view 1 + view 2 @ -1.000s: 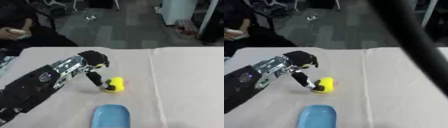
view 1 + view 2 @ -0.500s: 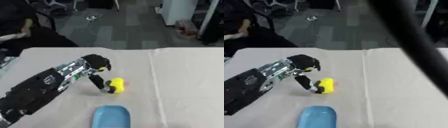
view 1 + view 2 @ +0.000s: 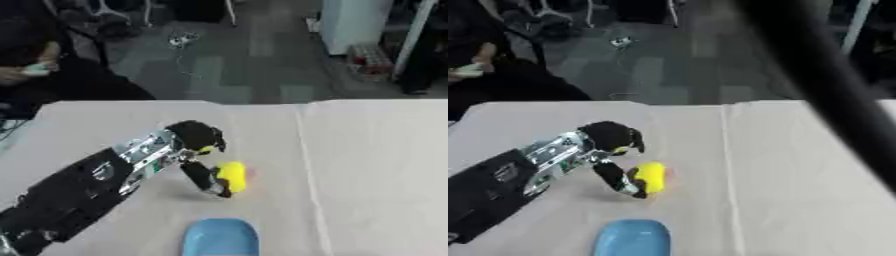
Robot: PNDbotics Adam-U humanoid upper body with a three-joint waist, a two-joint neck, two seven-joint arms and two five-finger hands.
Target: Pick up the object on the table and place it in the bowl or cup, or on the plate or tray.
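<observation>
Fingers (image 3: 208, 181) of the left hand (image 3: 196, 142) reach down and towards the left side of the yellow object (image 3: 233, 176), still open and not yet gripping it. The object sits at the centre of the frame on the pale surface (image 3: 367, 165), and it appears to be touching the cloth at its lower edge. Compared with a second ago, the hand has stayed close to the object, while both sit slightly differently in the frame; the whole scene has shifted too, so much of that is likely the head moving. No clear lift has happened yet.

Below it, at the bottom centre of the frame, lies a blue dish (image 3: 220, 238), near the object but not touching it. That is the likely target. The judgement is that the open hand is still being lowered to the object and the carry has not begun: the next step would be to grasp and raise the object and bring it down-frame over the dish. With its rounded shape, it could roll away. The right hand shows in neither view.
</observation>
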